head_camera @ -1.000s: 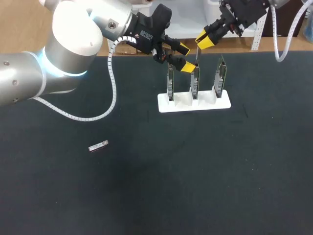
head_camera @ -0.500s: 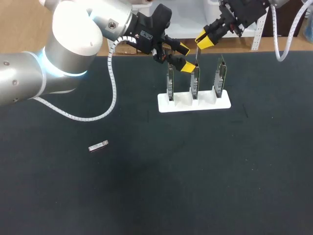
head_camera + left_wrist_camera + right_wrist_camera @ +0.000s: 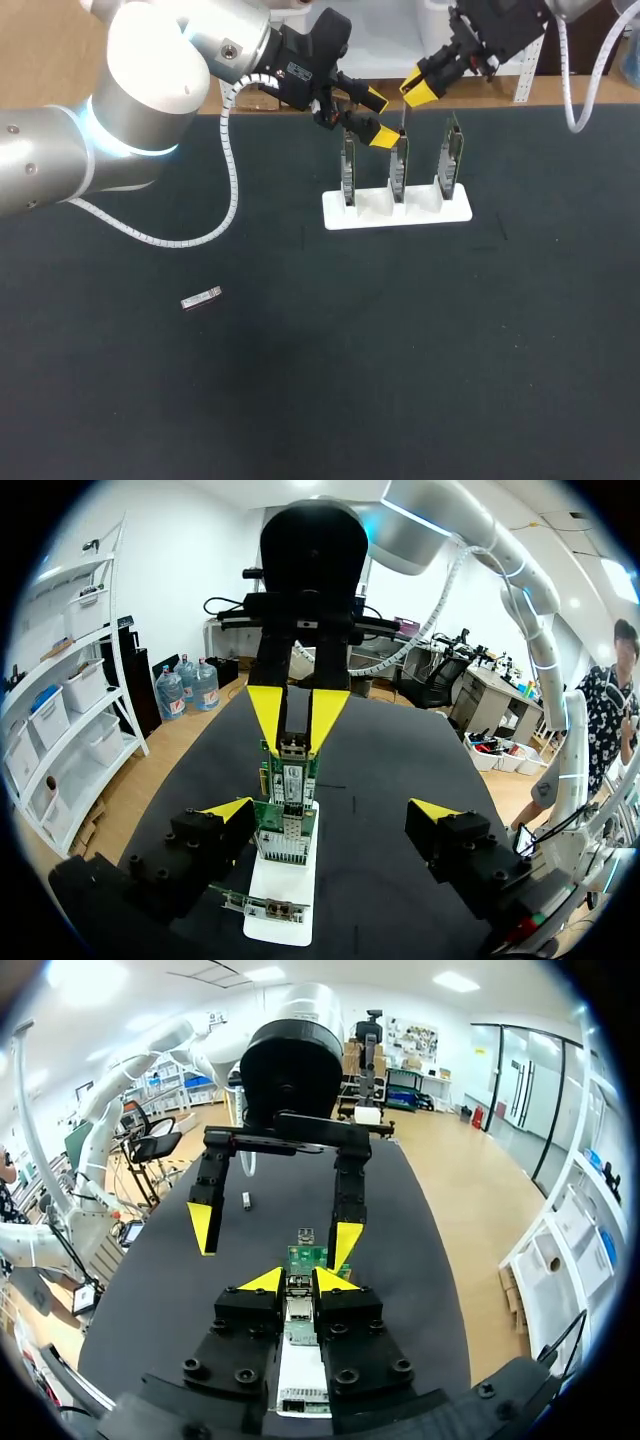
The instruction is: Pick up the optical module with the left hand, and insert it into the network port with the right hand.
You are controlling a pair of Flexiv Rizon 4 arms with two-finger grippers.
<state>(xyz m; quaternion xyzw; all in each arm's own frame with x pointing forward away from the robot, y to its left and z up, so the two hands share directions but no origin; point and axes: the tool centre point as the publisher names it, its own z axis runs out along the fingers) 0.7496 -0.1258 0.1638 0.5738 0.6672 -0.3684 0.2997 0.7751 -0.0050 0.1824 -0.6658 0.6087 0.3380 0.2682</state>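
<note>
Right gripper [image 3: 420,90] shifts slightly above the middle card [image 3: 399,170], its grip unclear, while left gripper [image 3: 377,118] stays spread wide and the optical module [image 3: 201,298] lies unpicked at lower left.

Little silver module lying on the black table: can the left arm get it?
Probably yes. The module lies alone on bare mat, and the left tool is open, though it hangs far off by the card stand.
</note>
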